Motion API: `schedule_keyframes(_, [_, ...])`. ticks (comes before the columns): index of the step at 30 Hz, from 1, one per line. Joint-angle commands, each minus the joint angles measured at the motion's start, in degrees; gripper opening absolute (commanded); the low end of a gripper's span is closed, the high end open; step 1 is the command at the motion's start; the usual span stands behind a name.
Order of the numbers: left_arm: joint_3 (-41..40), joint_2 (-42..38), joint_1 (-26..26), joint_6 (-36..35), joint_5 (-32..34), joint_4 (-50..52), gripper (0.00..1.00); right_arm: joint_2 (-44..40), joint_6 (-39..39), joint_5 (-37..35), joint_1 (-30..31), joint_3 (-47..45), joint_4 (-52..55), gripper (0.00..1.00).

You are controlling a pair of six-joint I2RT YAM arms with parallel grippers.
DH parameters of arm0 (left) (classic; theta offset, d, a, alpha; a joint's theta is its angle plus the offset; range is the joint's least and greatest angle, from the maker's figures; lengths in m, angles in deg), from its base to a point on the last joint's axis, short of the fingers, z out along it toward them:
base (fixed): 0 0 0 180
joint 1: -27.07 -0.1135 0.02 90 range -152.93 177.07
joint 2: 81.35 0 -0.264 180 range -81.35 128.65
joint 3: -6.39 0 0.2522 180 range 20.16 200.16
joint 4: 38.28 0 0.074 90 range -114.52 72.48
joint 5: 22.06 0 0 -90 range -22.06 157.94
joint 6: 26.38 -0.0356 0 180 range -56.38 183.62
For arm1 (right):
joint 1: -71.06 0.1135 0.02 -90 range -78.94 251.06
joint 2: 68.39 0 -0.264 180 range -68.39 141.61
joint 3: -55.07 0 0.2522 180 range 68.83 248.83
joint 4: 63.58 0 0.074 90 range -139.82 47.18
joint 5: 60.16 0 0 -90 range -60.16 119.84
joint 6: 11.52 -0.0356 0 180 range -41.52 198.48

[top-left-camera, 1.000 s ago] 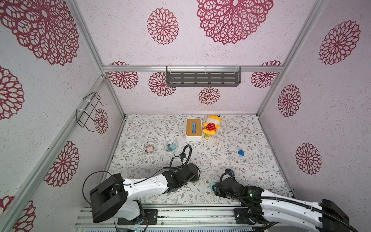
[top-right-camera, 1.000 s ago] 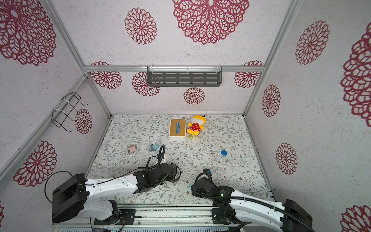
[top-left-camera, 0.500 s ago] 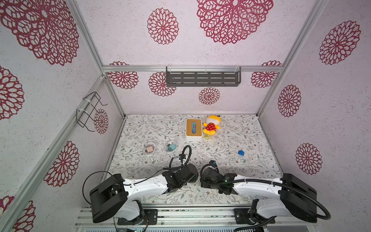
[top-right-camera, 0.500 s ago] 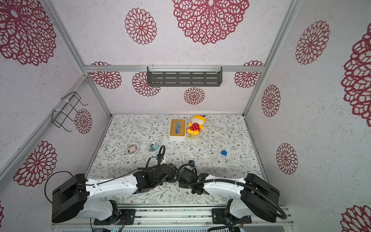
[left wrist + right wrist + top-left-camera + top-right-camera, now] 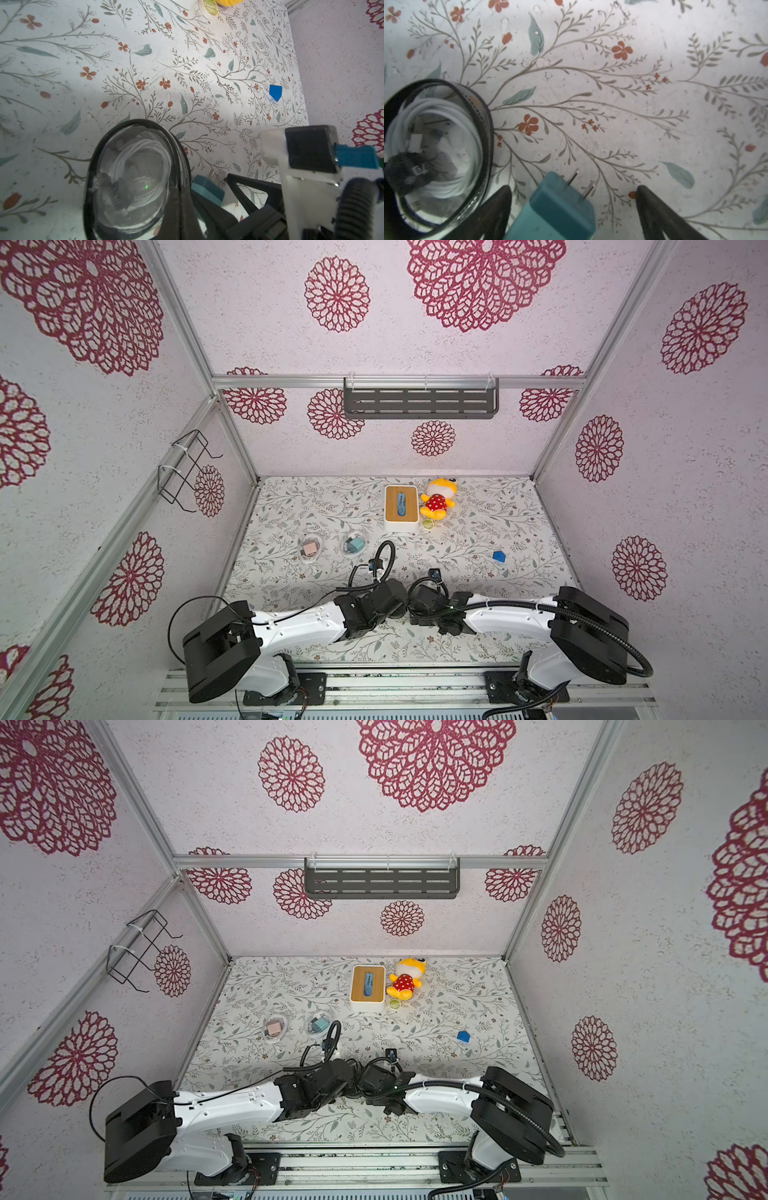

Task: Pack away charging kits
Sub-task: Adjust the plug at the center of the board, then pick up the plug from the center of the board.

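Note:
My left gripper (image 5: 182,199) is shut on the wall of a clear round dish (image 5: 135,180) that holds a coiled white cable (image 5: 145,151) with dark ends. Right beside the dish lies a teal plug adapter (image 5: 556,207), prongs pointing away, between the wide-open fingers (image 5: 496,203) of my right gripper (image 5: 573,188); neither finger touches it. In both top views the two wrists meet at the front middle and hide this. Further back, a dish with a pink adapter (image 5: 311,548) stands next to a dish with a teal adapter (image 5: 354,543).
A white box with a wooden lid (image 5: 401,508), a yellow plush toy (image 5: 438,497) and a small green tin (image 5: 427,524) stand at the back. A dark blue block (image 5: 498,556) lies to the right. Walls close in on three sides.
My right arm swung left from the front right with the teal adapter to beside the dish, then its jaws opened wide. The left arm and dish stayed still.

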Motion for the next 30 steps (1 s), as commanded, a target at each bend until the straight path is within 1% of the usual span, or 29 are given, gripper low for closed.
schedule_keyframes(1, [-0.4, -0.9, -0.5, 0.4, 0.7, -0.1, 0.0, -1.4, -0.6, -1.6, 0.4, -1.4, 2.9, 0.86])
schedule_keyframes(5, [-0.3, -0.7, -0.5, 0.3, 0.5, -0.3, 0.0, -4.9, -1.4, -2.9, 0.4, -4.2, 4.0, 0.7])
schedule_keyframes(7, [-0.4, -0.6, -0.5, 0.2, 0.3, -0.7, 0.0, -6.2, -1.4, -3.0, 0.4, -5.3, 4.0, 0.65])
schedule_keyframes(11, [-0.3, -0.3, -0.5, 0.0, -0.2, -1.6, 0.0, -6.7, -0.8, -2.9, 0.5, -5.4, 3.4, 0.64])
schedule_keyframes(15, [-0.8, -0.1, -0.5, -0.3, -0.5, -2.8, 0.0, -4.2, 1.8, -2.6, 0.5, -4.1, 1.2, 0.63])
schedule_keyframes(16, [-0.8, 0.0, -0.5, -0.2, -0.5, -2.9, 0.0, -3.3, 2.1, -2.7, 0.3, -3.5, 1.4, 0.61])
schedule_keyframes(17, [-0.9, 0.0, -0.5, -0.3, -0.5, -3.1, 0.0, -2.5, 2.2, -3.0, 0.3, -2.8, 1.9, 0.58])
schedule_keyframes(19, [-0.9, 0.0, -0.5, -0.6, -0.8, -3.3, 0.0, -1.7, 2.1, -3.0, 0.3, -1.9, 2.2, 0.46])
schedule_keyframes(23, [-0.9, -0.2, -0.5, -1.1, -1.0, -3.5, 0.0, -2.8, 2.1, -2.5, 0.3, -1.9, 1.6, 0.3])
schedule_keyframes(25, [-1.3, -0.4, -0.5, -1.2, -0.9, -4.1, 0.0, -4.7, 2.2, -2.3, 0.3, -2.0, 1.2, 0.25])
schedule_keyframes(30, [-2.3, -0.8, -0.5, -1.4, -1.5, -6.1, 0.0, -11.0, 3.2, -0.6, 0.3, -3.0, -3.4, 0.19])
